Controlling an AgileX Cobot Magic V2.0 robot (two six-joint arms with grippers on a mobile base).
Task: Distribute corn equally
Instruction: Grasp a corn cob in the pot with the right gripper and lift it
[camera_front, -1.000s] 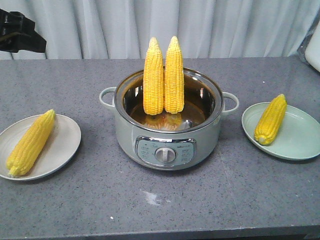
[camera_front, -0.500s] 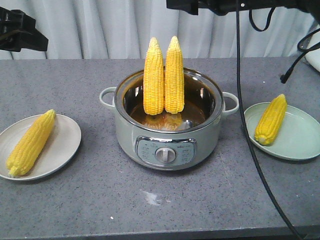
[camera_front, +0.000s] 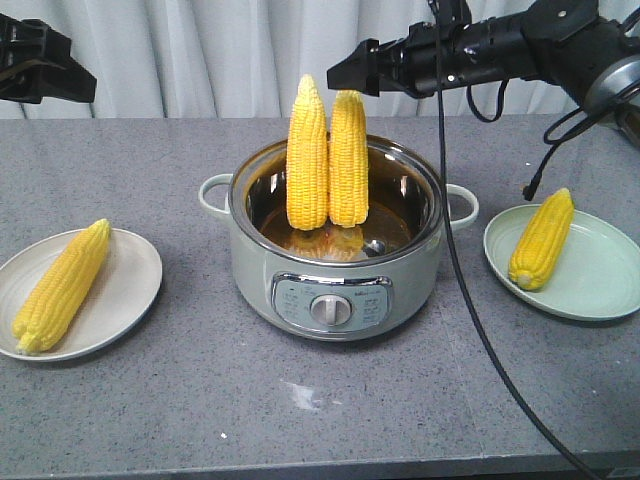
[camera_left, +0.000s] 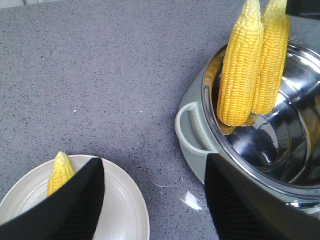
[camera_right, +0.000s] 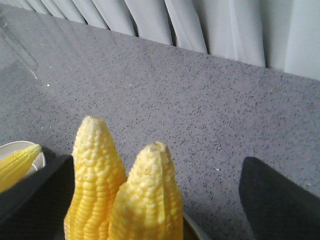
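Observation:
Two corn cobs stand upright, side by side, in the grey-green electric pot (camera_front: 300, 262): the left cob (camera_front: 307, 150) and the right cob (camera_front: 348, 158). A third cob (camera_front: 62, 285) lies on the beige plate (camera_front: 135, 290) at left. Another cob (camera_front: 542, 238) lies on the pale green plate (camera_front: 600, 285) at right. My right gripper (camera_front: 345, 72) is open, level with the standing cobs' tips; in the right wrist view both tips (camera_right: 150, 190) sit between its spread fingers (camera_right: 35, 190), untouched. My left gripper (camera_left: 152, 200) is open, high over the table between the beige plate (camera_left: 125, 200) and the pot (camera_left: 192, 130).
A grey curtain hangs behind the speckled grey table (camera_front: 150, 170). The right arm's black cable (camera_front: 470, 300) hangs down in front of the pot's right handle and the table. The pot has a dial (camera_front: 330, 310) on its front.
The right arm has swung in from the upper right and come down to the tips of the standing cobs. The left arm, the cobs and the plates have stayed put.

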